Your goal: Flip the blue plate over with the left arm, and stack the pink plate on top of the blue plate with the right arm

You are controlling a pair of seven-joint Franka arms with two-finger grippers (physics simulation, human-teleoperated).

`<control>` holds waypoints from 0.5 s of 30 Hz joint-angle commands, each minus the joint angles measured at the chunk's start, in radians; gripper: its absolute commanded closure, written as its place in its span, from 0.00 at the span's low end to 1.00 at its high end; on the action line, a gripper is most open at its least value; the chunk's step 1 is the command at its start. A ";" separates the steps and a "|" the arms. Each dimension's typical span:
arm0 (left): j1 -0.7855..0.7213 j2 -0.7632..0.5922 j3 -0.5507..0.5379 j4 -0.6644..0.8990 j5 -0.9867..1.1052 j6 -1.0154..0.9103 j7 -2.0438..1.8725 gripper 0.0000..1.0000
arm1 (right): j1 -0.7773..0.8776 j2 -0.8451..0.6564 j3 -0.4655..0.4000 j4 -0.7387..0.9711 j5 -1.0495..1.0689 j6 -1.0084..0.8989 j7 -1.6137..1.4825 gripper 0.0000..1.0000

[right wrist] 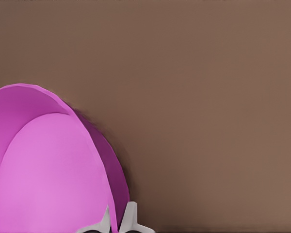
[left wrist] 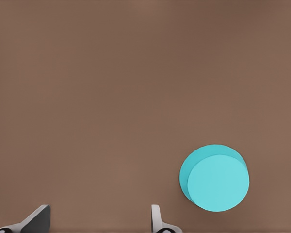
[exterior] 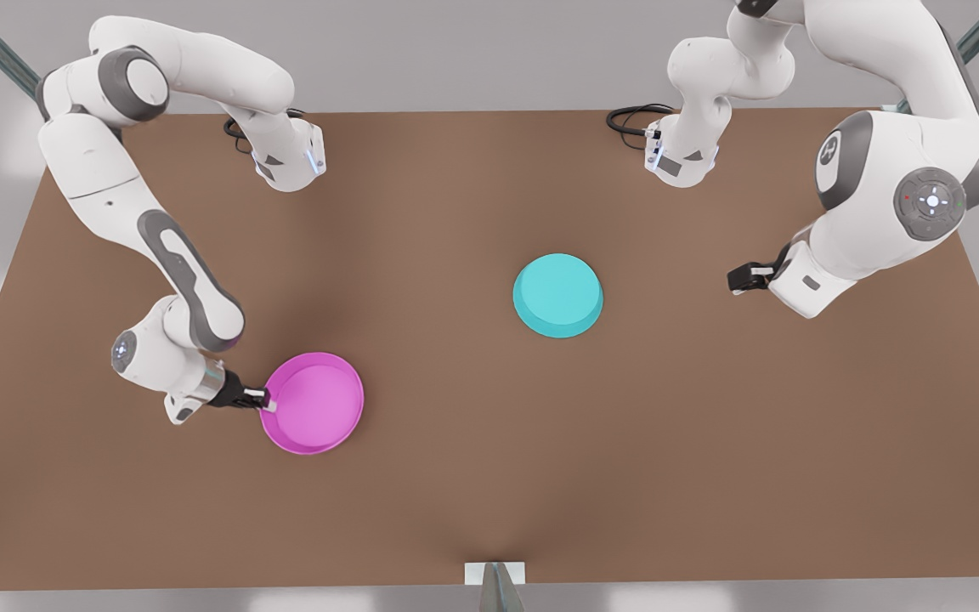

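The blue plate (exterior: 557,295) lies upside down near the table's middle, its flat underside facing up. It also appears in the left wrist view as the blue plate (left wrist: 214,177), off to one side of my open left gripper (left wrist: 98,223). That left gripper (exterior: 740,278) hangs at the front view's right, well apart from the plate, holding nothing. The pink plate (exterior: 315,404) sits inside-up at the front view's lower left. My right gripper (exterior: 267,399) is shut on its rim. Up close, the right gripper (right wrist: 117,221) pinches the thin wall of the pink plate (right wrist: 48,174).
The brown table (exterior: 455,493) stretches open between the two plates. Black cables (exterior: 630,119) lie at the back edge by the arm bases. A small white bracket (exterior: 495,575) stands at the front edge.
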 commanded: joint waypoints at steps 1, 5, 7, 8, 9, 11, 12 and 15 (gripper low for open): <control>-0.001 0.000 0.001 0.000 0.001 0.000 0.000 0.00 | -0.004 -0.001 0.004 -0.002 -0.011 -0.003 0.010 0.79; -0.002 0.000 -0.001 0.000 0.001 0.000 0.000 0.00 | -0.028 -0.050 0.039 -0.005 -0.010 -0.077 0.033 0.79; -0.002 0.000 -0.001 0.000 0.001 0.000 0.000 0.00 | -0.033 -0.083 0.042 -0.006 -0.008 -0.112 0.035 0.79; -0.002 0.000 0.001 0.000 0.001 0.000 0.000 0.00 | -0.031 -0.099 0.042 -0.017 -0.007 -0.126 0.035 0.79; -0.002 0.000 -0.001 0.000 0.001 0.000 0.000 0.00 | -0.031 -0.120 0.054 -0.028 -0.002 -0.134 0.047 0.79; -0.001 0.000 0.001 0.000 0.001 0.000 0.000 0.00 | -0.024 -0.146 0.064 -0.032 -0.001 -0.161 0.066 0.79; -0.001 0.000 -0.001 0.000 0.001 0.000 0.000 0.00 | -0.025 -0.157 0.084 -0.042 0.002 -0.161 0.073 0.79; -0.001 0.000 0.001 0.000 0.001 0.000 0.002 0.00 | 0.001 -0.174 0.131 -0.039 0.041 -0.161 0.119 0.79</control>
